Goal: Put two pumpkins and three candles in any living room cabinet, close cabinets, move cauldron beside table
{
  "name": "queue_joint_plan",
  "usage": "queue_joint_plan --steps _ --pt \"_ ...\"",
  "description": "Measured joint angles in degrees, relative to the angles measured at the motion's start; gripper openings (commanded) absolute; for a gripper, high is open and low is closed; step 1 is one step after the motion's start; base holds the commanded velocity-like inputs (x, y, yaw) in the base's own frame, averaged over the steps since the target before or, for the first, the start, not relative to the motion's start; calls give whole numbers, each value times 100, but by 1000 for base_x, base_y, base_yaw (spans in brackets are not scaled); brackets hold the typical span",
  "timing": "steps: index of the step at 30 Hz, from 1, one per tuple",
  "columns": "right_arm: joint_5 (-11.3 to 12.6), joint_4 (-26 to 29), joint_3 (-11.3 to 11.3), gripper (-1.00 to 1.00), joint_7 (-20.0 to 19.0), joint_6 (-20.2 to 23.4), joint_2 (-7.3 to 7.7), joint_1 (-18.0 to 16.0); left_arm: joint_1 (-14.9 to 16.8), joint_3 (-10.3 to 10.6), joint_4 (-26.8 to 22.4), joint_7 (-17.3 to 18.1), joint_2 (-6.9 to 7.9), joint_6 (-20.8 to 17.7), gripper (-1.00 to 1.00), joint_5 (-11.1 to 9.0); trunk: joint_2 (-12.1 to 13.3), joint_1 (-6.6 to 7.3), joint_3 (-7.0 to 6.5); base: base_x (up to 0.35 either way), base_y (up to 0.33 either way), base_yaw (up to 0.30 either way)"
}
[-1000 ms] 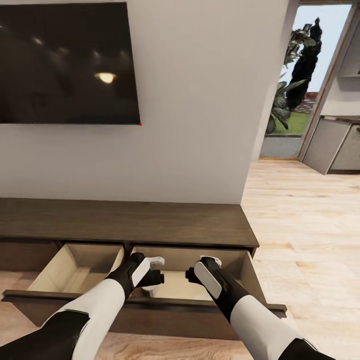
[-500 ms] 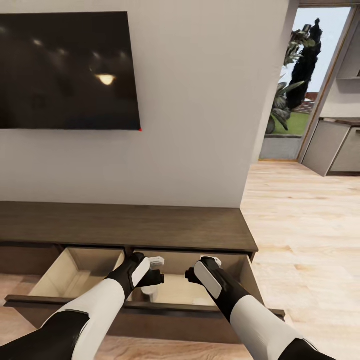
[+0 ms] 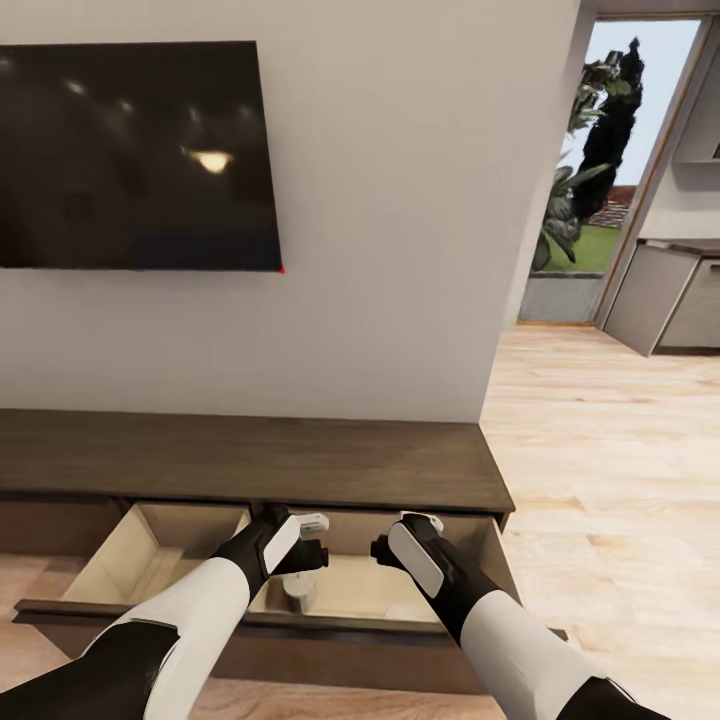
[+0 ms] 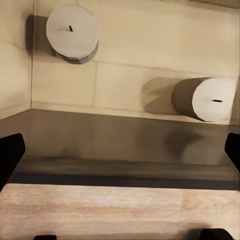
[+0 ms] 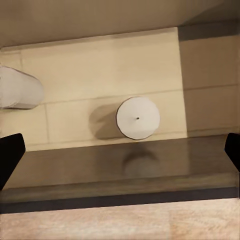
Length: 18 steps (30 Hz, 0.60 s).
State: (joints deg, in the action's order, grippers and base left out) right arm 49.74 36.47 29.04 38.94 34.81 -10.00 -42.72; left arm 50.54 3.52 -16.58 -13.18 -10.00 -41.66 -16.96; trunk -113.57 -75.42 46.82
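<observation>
Two drawers of the cabinet [image 3: 250, 450] stand pulled out, side by side, pale insides showing. Both arms reach over the right one.

Candles: left wrist view shows two upright on the drawer floor, one [image 4: 72, 31] in the corner and another [image 4: 212, 100] well apart from it. Right wrist view shows one [image 5: 138, 117] standing mid-floor and part of another [image 5: 19, 89] at the frame edge. Head view catches one [image 3: 297, 592] just inside the drawer front, below the left gripper. Can't say whether the wrist views overlap on the same candles, so the count is two at least, maybe three.

Left gripper [image 3: 312, 540]: fingers [image 4: 10, 155] sit at the far frame edges, so it's spread wide with nothing between. Right gripper [image 3: 385, 550]: same, fingers [image 5: 11, 152] wide apart and empty.

Pumpkins, cauldron and table: not visible from here.

My read: candle step is at or near done, hands free above the drawer.

Next move calls for:
- lifting both grippers clear of the drawer front
- confirming the candle count
- fetching the pumpkins while the drawers are open, then pushing both drawers flush

Risk: clipping a candle on the way out.
</observation>
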Motion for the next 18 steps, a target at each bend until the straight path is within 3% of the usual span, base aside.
queue_joint_plan --steps 18 --pt "0 0 -1 100 0 0 0 0 0 0 0 0 0 8 100 0 722 395 -323 0 0 0"
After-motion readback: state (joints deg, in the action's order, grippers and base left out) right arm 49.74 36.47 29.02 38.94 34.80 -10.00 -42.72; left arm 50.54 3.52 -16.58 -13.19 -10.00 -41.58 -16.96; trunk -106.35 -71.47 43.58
